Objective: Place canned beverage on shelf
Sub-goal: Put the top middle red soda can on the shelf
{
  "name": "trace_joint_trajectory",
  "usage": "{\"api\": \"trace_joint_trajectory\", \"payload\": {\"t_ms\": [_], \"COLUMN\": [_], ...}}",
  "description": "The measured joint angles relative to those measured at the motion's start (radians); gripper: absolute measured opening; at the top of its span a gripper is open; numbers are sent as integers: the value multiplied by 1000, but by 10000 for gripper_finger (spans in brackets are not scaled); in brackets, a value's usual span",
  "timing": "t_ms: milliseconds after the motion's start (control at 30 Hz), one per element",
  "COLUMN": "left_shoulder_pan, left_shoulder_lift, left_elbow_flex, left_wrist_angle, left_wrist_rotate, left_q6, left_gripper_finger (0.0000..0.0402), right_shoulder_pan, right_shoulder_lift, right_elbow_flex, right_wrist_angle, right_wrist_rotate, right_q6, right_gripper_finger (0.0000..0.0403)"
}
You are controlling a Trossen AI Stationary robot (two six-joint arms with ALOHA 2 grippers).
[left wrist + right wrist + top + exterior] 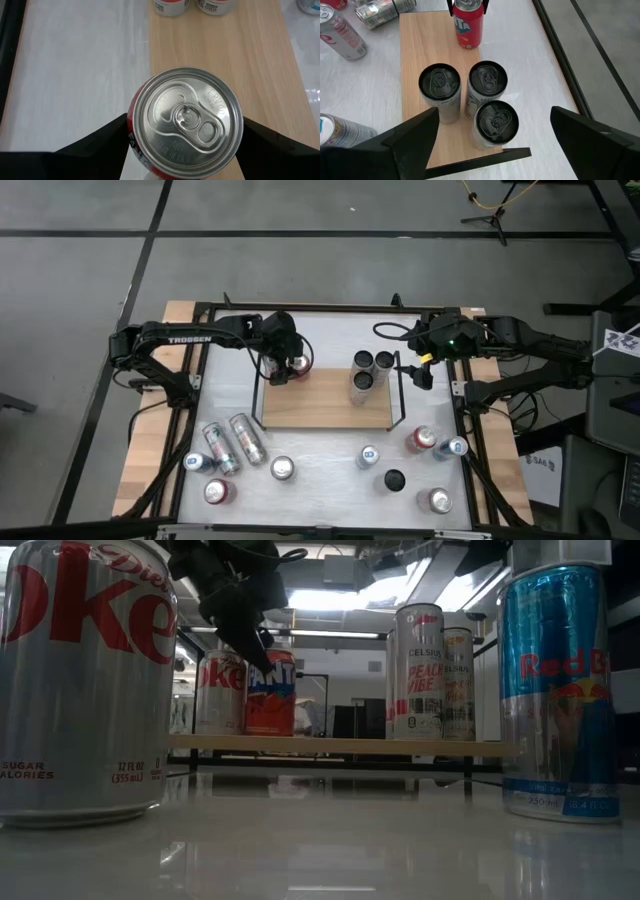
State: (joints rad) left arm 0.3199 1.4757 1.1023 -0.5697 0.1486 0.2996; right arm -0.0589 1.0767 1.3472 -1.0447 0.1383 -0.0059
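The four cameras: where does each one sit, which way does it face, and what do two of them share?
High view: overhead, down at a slant; both arms, shelf.
Low view: tabletop height, level; left gripper around the red can.
Left wrist view: down onto that can; own fingers.
Right wrist view: down onto three tall cans; right gripper open.
Shared: both wrist views show the red can.

We see the shelf (325,402) bare across its middle and front. At its back right corner three tall cans (368,372) stand touching one another. At its back left corner a red Fanta can (468,22) stands between the left gripper's (283,360) fingers.
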Motion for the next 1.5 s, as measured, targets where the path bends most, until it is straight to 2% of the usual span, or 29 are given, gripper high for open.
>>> {"api": "trace_joint_trajectory", "payload": {"t_ms": [633,1000,1500], "left_shoulder_pan": [3,3,3], "left_shoulder_lift": [0,-1,-1], "left_elbow_flex": [0,0,0], "left_wrist_angle": [1,-3,2], "left_wrist_rotate": [-7,-6,-4], "left_q6": [-2,-2,-2], "left_gripper_finger": [290,350,353], "right_shoulder_pan": [0,0,0], "right_shoulder_lift": [0,0,0], "right_elbow_flex": [0,0,0], "right_wrist_angle": [0,0,0], "right_wrist_rotate": [0,0,0], "right_q6": [0,0,0], "right_gripper_finger": [379,379,379]}}
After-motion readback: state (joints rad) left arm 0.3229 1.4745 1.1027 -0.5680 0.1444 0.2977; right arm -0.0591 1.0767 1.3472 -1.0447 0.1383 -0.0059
